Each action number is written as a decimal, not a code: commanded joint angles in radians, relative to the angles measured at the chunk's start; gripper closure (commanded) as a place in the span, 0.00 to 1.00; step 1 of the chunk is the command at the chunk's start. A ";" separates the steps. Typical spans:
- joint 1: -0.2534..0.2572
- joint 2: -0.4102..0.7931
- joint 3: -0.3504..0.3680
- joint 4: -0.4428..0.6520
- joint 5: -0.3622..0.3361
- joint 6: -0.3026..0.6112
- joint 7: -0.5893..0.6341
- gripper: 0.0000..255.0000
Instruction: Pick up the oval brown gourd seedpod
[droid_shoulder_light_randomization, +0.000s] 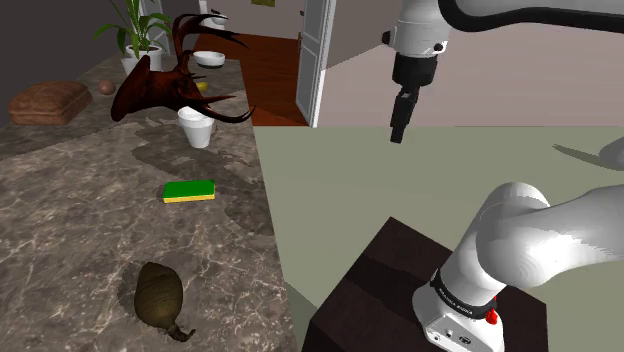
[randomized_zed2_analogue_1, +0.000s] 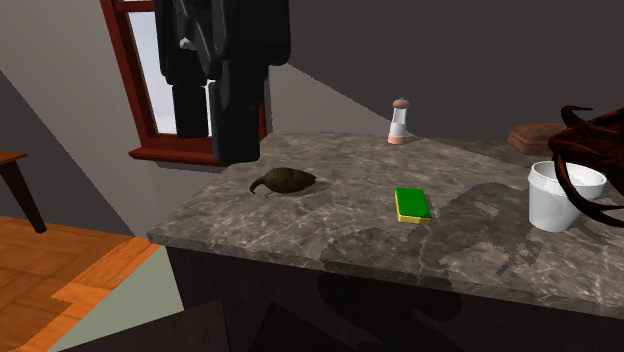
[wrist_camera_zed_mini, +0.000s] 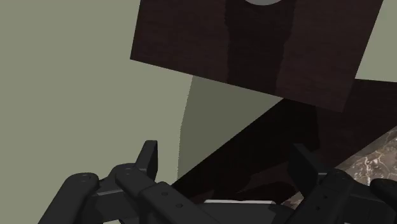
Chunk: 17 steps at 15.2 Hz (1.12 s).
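Shoulder view showed my claw (droid_shoulder_light_randomization: 398, 130) wide, empty, far from the untouched gourd seedpod (droid_shoulder_light_randomization: 158, 295) on the table (droid_shoulder_light_randomization: 90, 220); whole pick left.

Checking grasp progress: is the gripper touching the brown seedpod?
No, the seedpod lies on the counter; the gripper hangs well apart from it.

shoulder: behind stand (droid_shoulder_light_randomization: 390, 270), over counter (droid_shoulder_light_randomization: 100, 220) | second: by gripper (randomized_zed2_analogue_1: 213, 140) — same counter | wrist: downward

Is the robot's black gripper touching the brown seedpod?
Apart. The shoulder view shows the gripper hanging over the floor, while the seedpod lies on the counter, well away.
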<state>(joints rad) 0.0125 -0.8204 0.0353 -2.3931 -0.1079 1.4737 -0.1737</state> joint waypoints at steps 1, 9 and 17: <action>0.000 0.000 0.000 0.000 0.000 0.000 0.000 0.00; 0.053 0.048 0.097 -0.125 0.170 0.190 0.162 0.00; 0.114 0.184 0.208 -0.176 0.329 0.422 0.301 0.00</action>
<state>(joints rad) 0.1158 -0.6548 0.2252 -2.5561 0.1972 1.8560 0.1062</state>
